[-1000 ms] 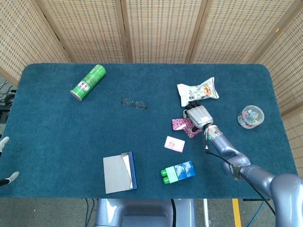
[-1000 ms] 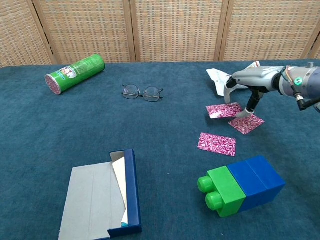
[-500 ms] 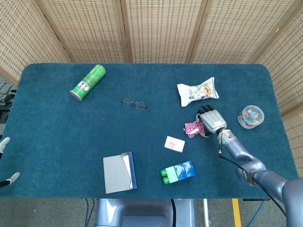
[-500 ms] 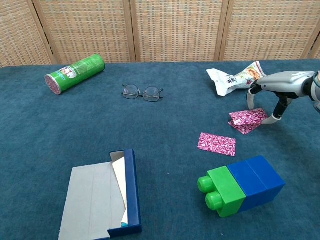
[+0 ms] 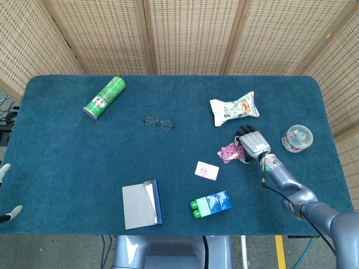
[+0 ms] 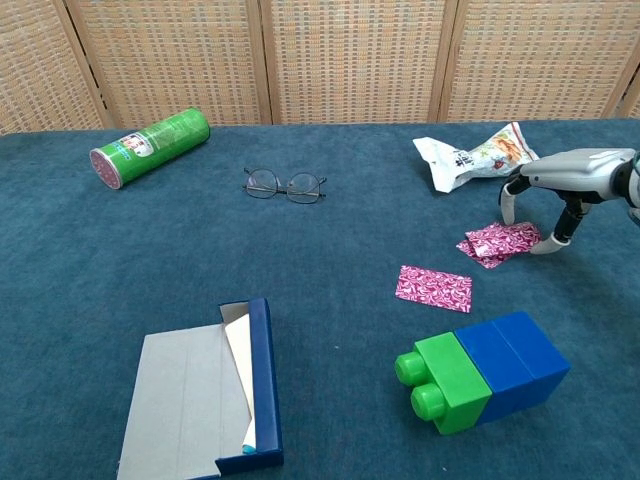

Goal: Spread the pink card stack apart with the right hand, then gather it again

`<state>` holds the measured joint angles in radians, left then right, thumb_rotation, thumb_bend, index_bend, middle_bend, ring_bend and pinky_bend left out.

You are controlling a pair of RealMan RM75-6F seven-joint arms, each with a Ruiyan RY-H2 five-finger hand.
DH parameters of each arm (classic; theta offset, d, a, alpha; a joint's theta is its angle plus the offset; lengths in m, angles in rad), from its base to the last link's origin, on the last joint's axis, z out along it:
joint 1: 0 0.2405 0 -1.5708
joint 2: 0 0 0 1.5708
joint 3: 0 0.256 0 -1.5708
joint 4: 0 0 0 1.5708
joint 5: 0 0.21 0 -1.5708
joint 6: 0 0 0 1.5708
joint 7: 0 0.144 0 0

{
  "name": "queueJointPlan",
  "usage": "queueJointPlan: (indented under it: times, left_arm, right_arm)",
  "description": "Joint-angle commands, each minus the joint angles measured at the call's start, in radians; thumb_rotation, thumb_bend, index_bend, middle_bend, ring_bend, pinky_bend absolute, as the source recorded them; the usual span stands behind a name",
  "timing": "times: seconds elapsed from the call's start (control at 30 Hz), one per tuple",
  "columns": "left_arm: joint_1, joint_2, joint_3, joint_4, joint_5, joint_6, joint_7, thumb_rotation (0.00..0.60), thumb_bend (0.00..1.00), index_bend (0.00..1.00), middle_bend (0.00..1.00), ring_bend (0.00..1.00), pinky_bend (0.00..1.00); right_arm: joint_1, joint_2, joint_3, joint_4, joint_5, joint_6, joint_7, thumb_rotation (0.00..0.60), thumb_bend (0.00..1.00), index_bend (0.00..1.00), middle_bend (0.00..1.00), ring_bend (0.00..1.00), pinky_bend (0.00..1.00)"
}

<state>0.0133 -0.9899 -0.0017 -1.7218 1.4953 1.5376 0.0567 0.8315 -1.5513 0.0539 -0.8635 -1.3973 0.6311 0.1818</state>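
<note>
The right hand (image 6: pixel 560 195) is arching over the pink stack (image 6: pixel 497 241), fingertips down on or just beside its far edge, fingers apart and curled; it is holding a pink card between finger and thumb, laying it on the other card. The stack is sitting on the counter (image 6: pixel 300 290) at about 3 o'clock from the middle, with a snack bag (image 6: pixel 470 152) just at its 12 o'clock. One stray card (image 6: pixel 434 288) is lying apart at the stack's 8 o'clock, near the blocks (image 6: pixel 483 371).

The likely trouble: the gathering is looking incomplete. If the hand is only gathering the near pile, that lone card is being left out. The carpeted surface may also be snagging thin cards, so a fingertip drag could buckle or flip one instead of sliding it. A wide sweep toward 12 o'clock could nudge the bag.

Compared with a second ago, two cards lying side by side are now overlapping in one tighter, slightly bunched pile, and the hand has drawn back toward 3 o'clock. The stray card has not moved.

The left hand (image 5: pixel 4 168) is barely showing at the counter's 9 o'clock edge; its state is unclear.
</note>
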Motion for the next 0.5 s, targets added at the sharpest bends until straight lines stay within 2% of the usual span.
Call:
queueJointPlan:
  times: [0.03, 0.23, 0.5]
  left_arm:
    - [0.0, 0.0, -0.001, 0.001, 0.0, 0.0, -0.002, 0.6, 0.12, 0.0, 0.0, 0.0, 0.0]
    - [-0.001, 0.0, -0.002, 0.005, 0.0, -0.001, -0.008, 0.6, 0.12, 0.0, 0.0, 0.0, 0.0]
    - [-0.001, 0.001, -0.003, 0.014, 0.001, -0.001, -0.02, 0.6, 0.12, 0.0, 0.0, 0.0, 0.0]
  right_arm:
    - [0.002, -0.002, 0.0, 0.002, -0.002, 0.0, 0.001, 0.6, 0.34, 0.36, 0.18, 0.0, 0.0]
    - [0.009, 0.005, 0.004, -0.008, -0.005, -0.001, -0.009, 0.6, 0.31, 0.29, 0.17, 0.0, 0.0]
    - [0.01, 0.054, 0.023, -0.108, 0.013, 0.013, -0.056, 0.6, 0.31, 0.29, 0.16, 0.0, 0.0]
